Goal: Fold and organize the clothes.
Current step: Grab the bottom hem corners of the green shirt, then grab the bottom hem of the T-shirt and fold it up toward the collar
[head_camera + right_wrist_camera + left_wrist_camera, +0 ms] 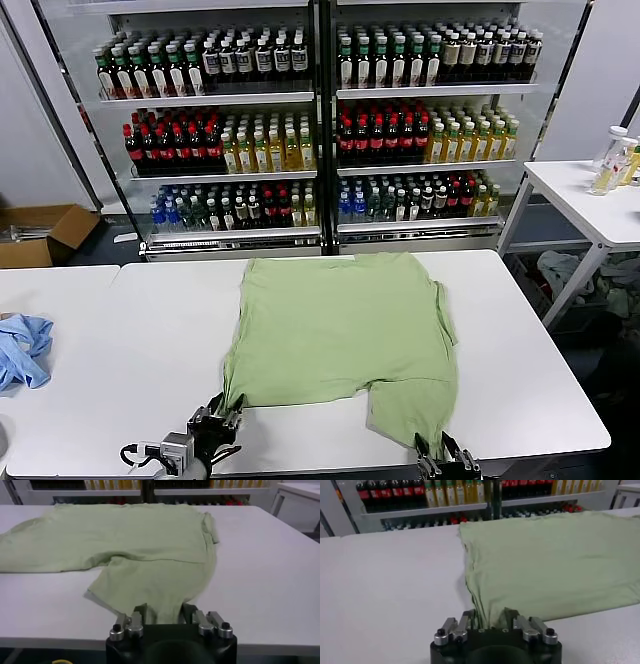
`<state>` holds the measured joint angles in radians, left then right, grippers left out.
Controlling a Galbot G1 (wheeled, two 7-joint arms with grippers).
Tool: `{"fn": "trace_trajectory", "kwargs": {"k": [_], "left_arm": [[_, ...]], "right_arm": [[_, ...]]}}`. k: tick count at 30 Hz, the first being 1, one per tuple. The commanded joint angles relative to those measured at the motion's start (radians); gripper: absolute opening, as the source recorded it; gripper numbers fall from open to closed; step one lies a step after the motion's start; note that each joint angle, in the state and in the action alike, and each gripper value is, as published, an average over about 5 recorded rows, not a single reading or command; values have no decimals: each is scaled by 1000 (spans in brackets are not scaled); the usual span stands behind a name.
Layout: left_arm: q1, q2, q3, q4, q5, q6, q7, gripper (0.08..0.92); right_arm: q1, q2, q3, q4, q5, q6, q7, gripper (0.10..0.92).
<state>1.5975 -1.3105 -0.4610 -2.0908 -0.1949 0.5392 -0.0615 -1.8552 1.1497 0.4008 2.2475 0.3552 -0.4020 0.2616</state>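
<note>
Light green short-sleeved cotton shirt (340,335) lies flat on the white table (130,350), hem at the left; left gripper (222,420) is closing on the near-left corner and right gripper (440,455) on the near sleeve.

Light green shirt (340,325) lies flat on the white tabletop (130,340), plain side up, roughly centred. Near-left corner and near-right corner each drawn toward the near edge; apparently being pinched there, though contact is partly hidden. Right portion extends nearer than left.
</note>
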Motion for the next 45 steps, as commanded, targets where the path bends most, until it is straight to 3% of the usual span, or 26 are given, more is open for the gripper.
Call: {"fn": "trace_trajectory", "kwargs": {"k": [1,5,10,20,33,45], "left_arm": [[5,4,-2,-5,-42,8,10,342],[29,4,-15,-53,-70,-25,22,230],[87,8,-50,-163,-109,-57,36,102],[117,21,-83,-280,-161,-70,55,80],[-32,100,-80,-136,-243,-90,69,80],[-238,155,-41,63,-319,-86,61,80]], "right_arm": [[4,2,1,4,14,5,-1,248],[-6,-10,25,41,16,33,-9,141],[-28,-37,54,126,13,52,-16,107],[9,-83,104,210,26,58,-21,107],[347,-195,95,0,168,43,-19,107],[616,-253,26,-222,237,41,-27,107]]}}
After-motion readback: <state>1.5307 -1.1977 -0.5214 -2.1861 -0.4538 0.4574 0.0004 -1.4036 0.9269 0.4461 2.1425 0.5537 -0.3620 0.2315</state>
